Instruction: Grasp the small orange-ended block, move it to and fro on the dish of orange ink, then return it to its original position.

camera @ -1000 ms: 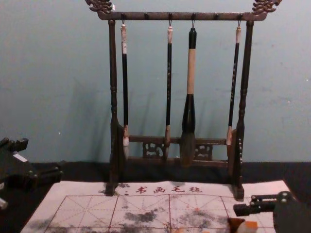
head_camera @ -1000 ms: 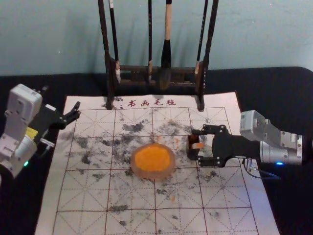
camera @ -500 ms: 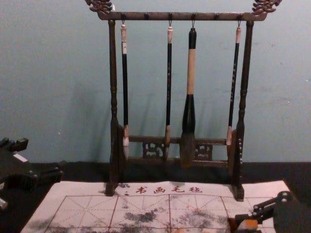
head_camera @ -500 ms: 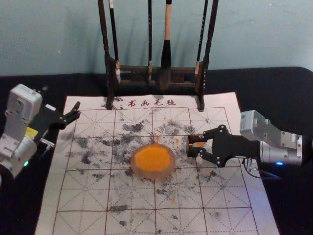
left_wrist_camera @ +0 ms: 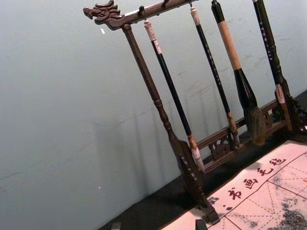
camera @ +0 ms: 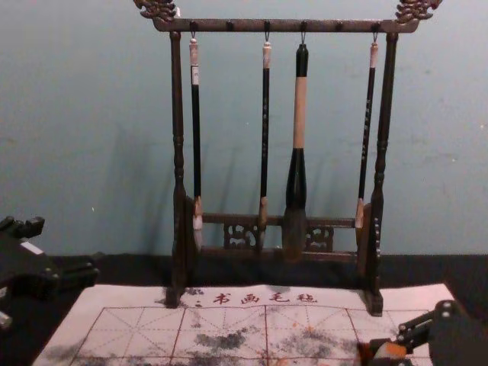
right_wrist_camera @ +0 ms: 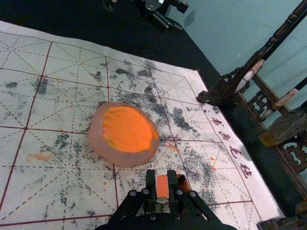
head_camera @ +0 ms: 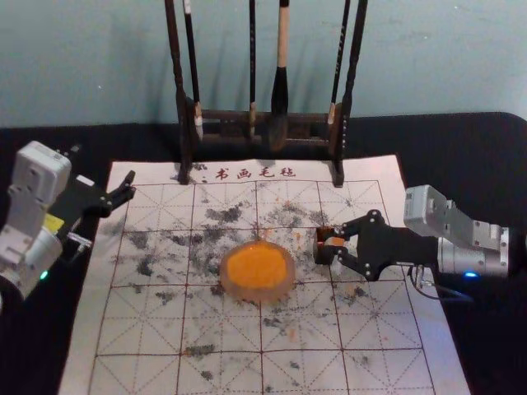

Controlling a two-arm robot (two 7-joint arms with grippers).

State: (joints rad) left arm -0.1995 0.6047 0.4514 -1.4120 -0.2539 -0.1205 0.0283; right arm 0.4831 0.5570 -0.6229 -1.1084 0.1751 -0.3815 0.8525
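My right gripper (head_camera: 332, 243) is over the right half of the mat, to the right of the ink dish. In the right wrist view the fingers of this gripper (right_wrist_camera: 162, 180) press on both sides of the small block (right_wrist_camera: 162, 188), whose orange face shows between them. A dark, brownish holder (head_camera: 321, 246) stands right at the block in the head view. The round pinkish dish (head_camera: 261, 293) holds orange ink (head_camera: 257, 265). Parked at the far left is my left gripper (head_camera: 104, 168), open; in the left wrist view the tips of the left gripper (left_wrist_camera: 158, 225) stand wide apart.
A dark wooden rack (camera: 282, 26) with several hanging brushes rises at the mat's back edge. The ink-stained white mat (head_camera: 222, 329) lies on a black cloth (head_camera: 469, 148), with a pale wall behind.
My right gripper's fingers have come together from wide apart onto the block. In the chest view the block's orange face has tilted a little. The left arm and the dish have stayed put.
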